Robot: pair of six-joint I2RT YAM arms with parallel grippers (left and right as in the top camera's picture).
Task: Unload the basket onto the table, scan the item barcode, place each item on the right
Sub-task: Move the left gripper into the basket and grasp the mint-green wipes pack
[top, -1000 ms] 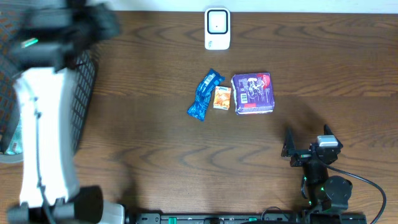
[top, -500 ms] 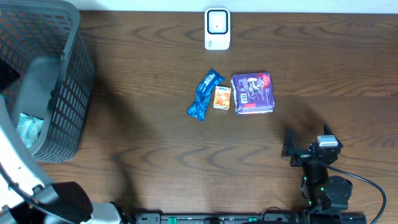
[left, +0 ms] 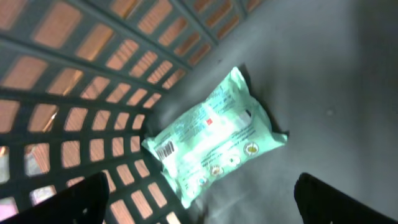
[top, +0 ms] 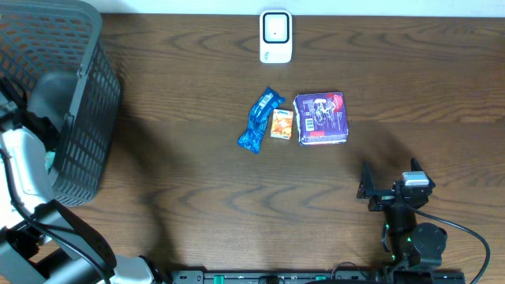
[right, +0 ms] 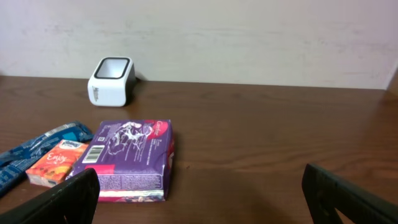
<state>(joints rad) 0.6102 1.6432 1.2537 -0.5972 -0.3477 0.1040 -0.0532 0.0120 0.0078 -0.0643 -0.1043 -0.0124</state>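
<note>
Shifted since the earlier frame, the left arm reached into the basket [top: 87, 110], left fingers [left: 62, 202] spread wide above the green packet [left: 214, 146] lying inside, barcode showing. Rising straight out before crossing the counter [top: 197, 181] looked safest. Right fingers [right: 56, 199] hung spread; the orange pack [right: 57, 160] seemingly read "Enjoy".

- Orange packet [right: 57, 163]: is showing a script word reading roughly "Enjoy".
- Green pouch [left: 214, 140]: is carrying a barcode, with other print too small to read.
- Purple box [right: 127, 158] and white scanner [right: 112, 81]: lettering is proving illegible.
</note>
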